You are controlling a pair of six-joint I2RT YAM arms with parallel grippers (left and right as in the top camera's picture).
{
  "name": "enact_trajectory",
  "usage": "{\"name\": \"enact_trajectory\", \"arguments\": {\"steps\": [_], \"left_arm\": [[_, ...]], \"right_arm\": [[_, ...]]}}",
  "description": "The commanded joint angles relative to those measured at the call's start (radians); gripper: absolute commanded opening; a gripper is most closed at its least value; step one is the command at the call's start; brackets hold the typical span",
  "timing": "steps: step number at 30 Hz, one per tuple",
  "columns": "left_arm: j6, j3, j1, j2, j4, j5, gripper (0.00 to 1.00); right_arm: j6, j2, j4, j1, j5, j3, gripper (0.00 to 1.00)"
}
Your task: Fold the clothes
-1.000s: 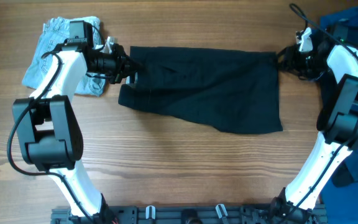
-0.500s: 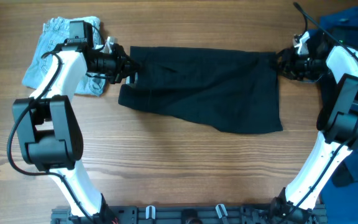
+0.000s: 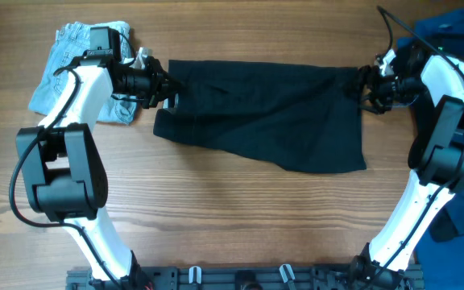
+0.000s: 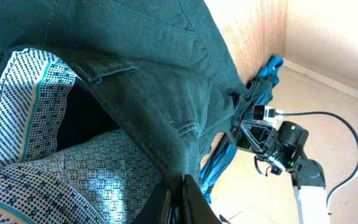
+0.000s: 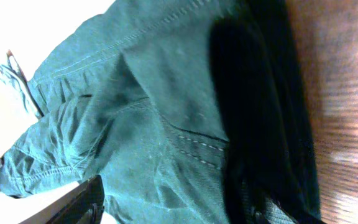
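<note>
Black garment (image 3: 272, 113) lies spread flat, unfolded, across mid-table, the left gripper (image 3: 167, 89) clamped on its left edge and the right gripper (image 3: 362, 84) at its right edge, jaws apart, holding nothing evident; with denim shorts (image 3: 67, 60) bunched far left, folding appears barely begun.

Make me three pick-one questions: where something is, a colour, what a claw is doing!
1. Where do the light-blue denim shorts lie? A: beside the left arm. B: in the air. C: under the right arm.
2. What colour is the large cloth garment on the wooden table? A: red. B: black. C: yellow.
3. What is the left gripper doing? A: hanging open. B: holding the shorts. C: shut on the garment's edge.
Answers: A, they lie by that arm; B, dark from overhead; C, it pinches fabric.
</note>
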State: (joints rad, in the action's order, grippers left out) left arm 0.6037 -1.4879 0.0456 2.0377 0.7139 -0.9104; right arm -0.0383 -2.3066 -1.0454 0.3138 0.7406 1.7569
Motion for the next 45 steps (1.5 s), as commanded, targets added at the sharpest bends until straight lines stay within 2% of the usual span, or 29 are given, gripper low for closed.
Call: {"name": "enact_trajectory", "arguments": {"steps": [1,6,7,8,11,13,14,18,21,26,31,33,38,40,42,45], "left_arm": [[-0.023,-0.002,-0.002,0.003,-0.003,0.011,0.07],[-0.023,-0.002,-0.002,0.003,-0.003,0.014,0.08],[-0.023,-0.002,-0.002,0.003,-0.003,0.014,0.08],[-0.023,-0.002,-0.002,0.003,-0.003,0.014,0.08],[-0.023,-0.002,-0.002,0.003,-0.003,0.014,0.08],[-0.024,-0.002,-0.002,0.003,-0.003,0.015,0.07],[-0.024,-0.002,-0.002,0.003,-0.002,0.029,0.06],[-0.024,-0.002,0.025,-0.013,0.016,0.048,0.04],[-0.076,-0.002,0.060,-0.071,0.064,0.070,0.04],[-0.137,-0.002,0.079,-0.229,0.250,0.158,0.04],[-0.224,-0.002,0.061,-0.286,0.446,0.257,0.04],[-0.261,-0.002,0.061,-0.304,0.503,0.263,0.04],[-0.260,-0.002,0.064,-0.374,0.576,0.337,0.04],[-0.261,-0.002,0.063,-0.391,0.660,0.396,0.04],[-0.311,-0.002,0.063,-0.390,0.759,0.438,0.04],[-0.317,-0.002,0.056,-0.390,0.861,0.507,0.04]], "right_arm": [[0.065,-0.016,-0.008,-0.010,0.000,0.046,0.70],[0.137,-0.016,-0.002,-0.049,-0.001,0.036,0.67],[0.157,-0.017,0.003,-0.066,-0.015,0.028,0.64],[0.163,-0.017,0.023,-0.080,-0.049,0.021,0.56],[0.162,-0.017,0.071,-0.084,-0.080,0.021,0.23],[0.163,-0.017,0.098,-0.079,-0.146,0.022,0.15],[0.163,-0.017,0.108,-0.076,-0.174,0.023,0.04],[0.170,0.002,0.095,-0.075,-0.137,0.024,0.05],[0.169,0.063,0.039,-0.075,-0.119,0.025,0.04],[0.171,0.252,-0.266,-0.075,-0.119,0.025,0.04],[0.305,0.295,-0.567,-0.075,-0.118,0.024,0.04],[0.288,0.330,-0.565,-0.075,-0.120,-0.009,0.04],[0.204,0.480,-0.564,-0.075,-0.226,-0.099,0.04],[0.181,0.585,-0.539,-0.075,-0.226,-0.203,0.04],[0.138,0.706,-0.492,-0.075,-0.229,-0.372,0.04],[0.106,0.812,-0.473,-0.075,-0.229,-0.575,0.04]]}}
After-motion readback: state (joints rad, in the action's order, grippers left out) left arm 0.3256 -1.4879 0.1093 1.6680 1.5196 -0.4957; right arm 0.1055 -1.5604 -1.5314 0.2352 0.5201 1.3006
